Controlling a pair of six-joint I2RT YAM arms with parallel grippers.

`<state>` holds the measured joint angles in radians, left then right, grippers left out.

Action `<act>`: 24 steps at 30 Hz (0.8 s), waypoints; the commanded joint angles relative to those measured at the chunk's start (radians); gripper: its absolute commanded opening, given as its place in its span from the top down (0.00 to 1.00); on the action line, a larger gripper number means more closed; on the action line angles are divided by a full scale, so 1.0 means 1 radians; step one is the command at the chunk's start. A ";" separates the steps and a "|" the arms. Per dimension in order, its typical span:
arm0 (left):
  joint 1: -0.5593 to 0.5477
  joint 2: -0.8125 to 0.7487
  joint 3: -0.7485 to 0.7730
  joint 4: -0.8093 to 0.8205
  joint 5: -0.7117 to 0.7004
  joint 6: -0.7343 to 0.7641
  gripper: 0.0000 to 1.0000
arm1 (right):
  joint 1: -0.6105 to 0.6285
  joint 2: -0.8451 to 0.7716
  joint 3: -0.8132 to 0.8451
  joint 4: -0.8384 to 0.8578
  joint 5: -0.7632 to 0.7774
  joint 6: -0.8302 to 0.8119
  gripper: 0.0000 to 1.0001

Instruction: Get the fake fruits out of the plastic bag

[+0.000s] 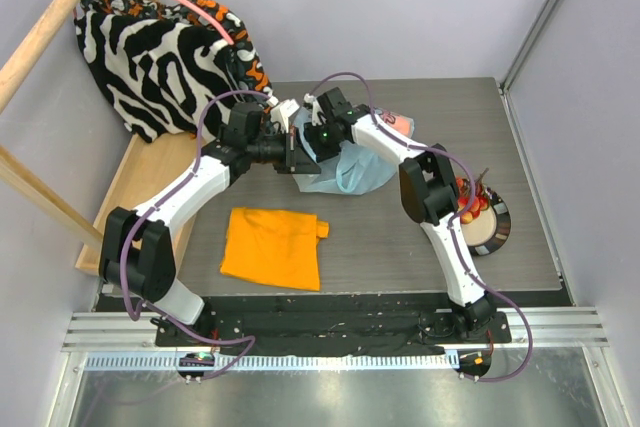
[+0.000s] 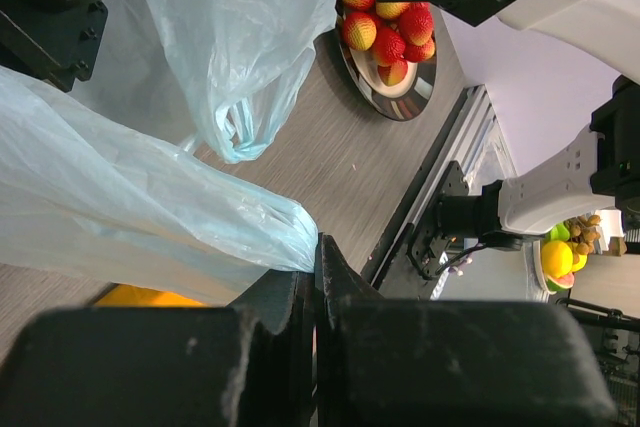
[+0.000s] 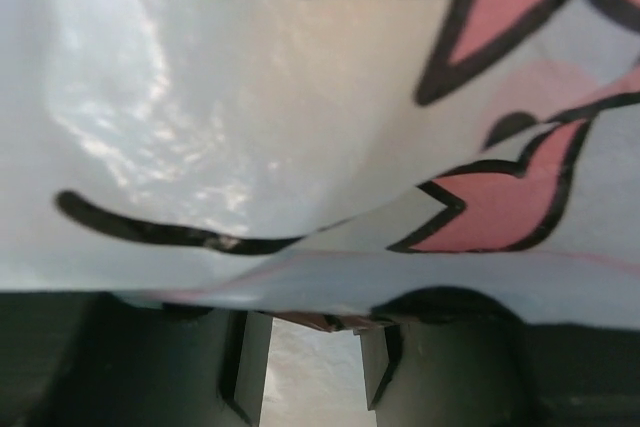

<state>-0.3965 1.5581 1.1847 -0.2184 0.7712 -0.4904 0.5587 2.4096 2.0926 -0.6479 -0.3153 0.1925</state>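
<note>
Left gripper (image 2: 317, 272) clamped on plastic bag (image 2: 140, 207) edge, mid-table. Right gripper (image 3: 314, 372) jaws part-open under film. Hold mouth taut, reach deeper before closing. Strawberries (image 2: 392, 27) already on plate (image 2: 397, 113).

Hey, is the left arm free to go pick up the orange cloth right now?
Probably not yet: the left gripper is shut on the plastic bag, so it must let go first. The orange cloth itself lies uncovered.
</note>
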 commanded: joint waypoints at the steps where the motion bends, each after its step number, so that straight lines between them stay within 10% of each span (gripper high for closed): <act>1: 0.005 -0.038 0.004 0.013 0.028 0.003 1.00 | 0.003 -0.021 0.035 0.045 -0.083 0.027 0.59; 18: 0.005 -0.050 0.004 -0.004 0.022 0.023 1.00 | 0.026 0.054 0.084 0.056 -0.034 0.036 0.70; 24: 0.005 -0.044 0.003 -0.004 0.010 0.029 1.00 | 0.026 0.022 0.077 0.056 -0.074 -0.004 0.92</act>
<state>-0.3931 1.5524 1.1847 -0.2264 0.7692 -0.4835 0.5797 2.4676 2.1296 -0.6189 -0.3618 0.2150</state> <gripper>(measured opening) 0.015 0.138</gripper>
